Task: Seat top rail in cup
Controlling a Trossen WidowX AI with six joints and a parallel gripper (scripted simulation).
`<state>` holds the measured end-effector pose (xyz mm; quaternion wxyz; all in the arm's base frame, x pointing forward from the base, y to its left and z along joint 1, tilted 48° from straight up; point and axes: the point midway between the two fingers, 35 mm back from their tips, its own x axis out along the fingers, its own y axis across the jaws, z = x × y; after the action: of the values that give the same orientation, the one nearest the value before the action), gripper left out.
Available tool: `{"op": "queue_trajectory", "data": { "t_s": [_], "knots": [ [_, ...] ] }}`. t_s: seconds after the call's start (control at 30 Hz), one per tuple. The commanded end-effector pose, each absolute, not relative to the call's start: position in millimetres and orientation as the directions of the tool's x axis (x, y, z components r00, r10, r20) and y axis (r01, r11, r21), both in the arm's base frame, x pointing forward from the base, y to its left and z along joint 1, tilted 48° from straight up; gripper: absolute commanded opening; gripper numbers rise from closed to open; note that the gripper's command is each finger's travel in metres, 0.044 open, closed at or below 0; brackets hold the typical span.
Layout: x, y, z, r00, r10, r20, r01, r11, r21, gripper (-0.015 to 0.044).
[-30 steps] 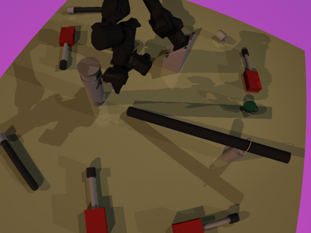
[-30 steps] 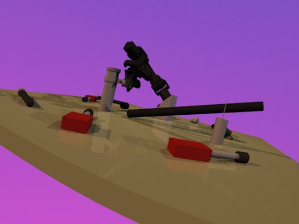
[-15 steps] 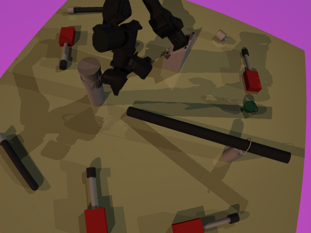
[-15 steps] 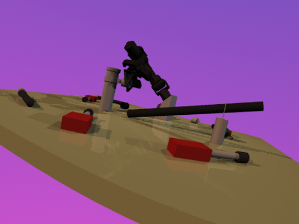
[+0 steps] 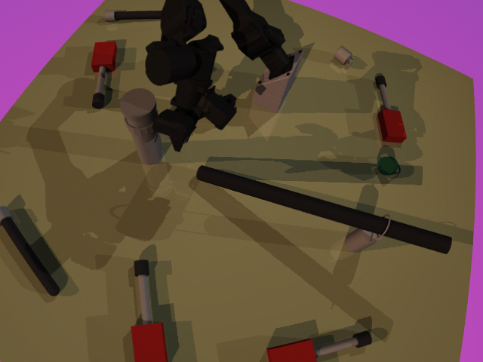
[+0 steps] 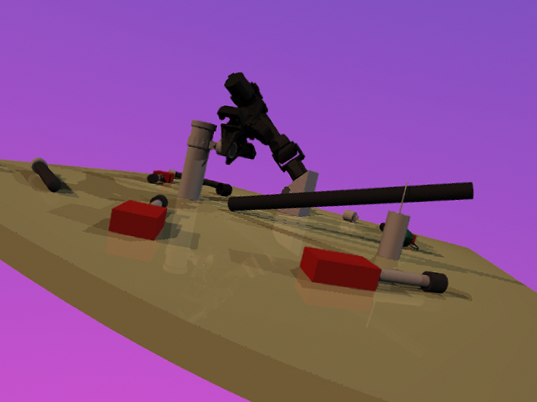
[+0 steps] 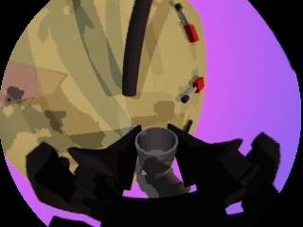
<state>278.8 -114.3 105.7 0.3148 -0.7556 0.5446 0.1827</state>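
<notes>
Leftmost of the task pieces, the big post (image 5: 150, 145) (image 6: 192, 171) stands upright, the brace band (image 5: 141, 126) (image 6: 199, 141) high on it near the cap. Just beside it, the hand (image 5: 177, 136) (image 6: 227, 147) (image 7: 156, 137) is closed on the rail-end cup (image 7: 156, 150) (its mouth faces up in the wrist view). Farther right, the rail (image 5: 292, 198) (image 6: 332, 195) (image 7: 134, 52) slants, its low left end apart from the cup, its raised right part through the loop cap (image 5: 386, 225) (image 6: 403, 198) above the short post (image 5: 357, 239) (image 6: 392, 238).

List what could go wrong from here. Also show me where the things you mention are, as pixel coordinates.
- Gripper (image 5: 181, 136) (image 6: 226, 152) (image 7: 156, 137) is shut on the cup (image 7: 156, 148); pulling may drag the band (image 6: 199, 141) down the big post (image 5: 150, 145) (image 6: 193, 174).
- The rail's (image 5: 288, 195) (image 6: 350, 197) (image 7: 133, 52) near end sits low, well below the cup; it could hit the post instead.
- Only the loop (image 5: 387, 225) (image 6: 403, 198) rings the rail; a nudge may swing it.
</notes>
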Motion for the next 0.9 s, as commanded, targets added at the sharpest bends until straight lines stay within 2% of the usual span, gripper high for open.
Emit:
{"op": "queue_trajectory", "data": {
  "t_s": [0.0,0.87],
  "knots": [
    [282.2,-114.1,105.7,0.344,-0.714,-0.611,-0.935,-0.197,-0.296,0.0],
    [287.8,-116.0,105.2,0.334,-0.742,-0.582,-0.928,-0.151,-0.339,0.0]
  ]
}}
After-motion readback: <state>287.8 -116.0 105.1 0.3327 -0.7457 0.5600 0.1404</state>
